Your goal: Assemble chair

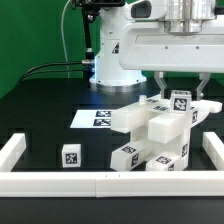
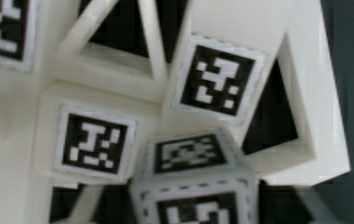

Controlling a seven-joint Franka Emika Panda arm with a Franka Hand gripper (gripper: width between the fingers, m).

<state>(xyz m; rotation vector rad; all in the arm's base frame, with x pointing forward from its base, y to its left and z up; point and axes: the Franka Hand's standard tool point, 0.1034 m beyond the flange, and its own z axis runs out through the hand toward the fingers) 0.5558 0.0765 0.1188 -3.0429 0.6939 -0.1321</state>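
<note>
The chair parts [image 1: 155, 135] are white blocks with black-and-white tags, clustered at the exterior view's right. My gripper [image 1: 181, 100] hangs over the top of the cluster. Its dark fingers [image 1: 158, 92] flank a small tagged block [image 1: 181, 100] and the jaws stand half open around it. In the wrist view this tagged block [image 2: 200, 205] fills the space between the jaws. Beyond it are white bars with tags [image 2: 218, 78] and a flat tagged piece [image 2: 94, 140]. A loose tagged cube [image 1: 70, 155] lies apart at the exterior view's left.
The marker board [image 1: 92, 118] lies flat behind the cluster. A white border rail [image 1: 100, 183] runs along the front, with side rails at the exterior view's left [image 1: 12, 150] and right [image 1: 212, 150]. The arm's base [image 1: 115, 60] stands at the back.
</note>
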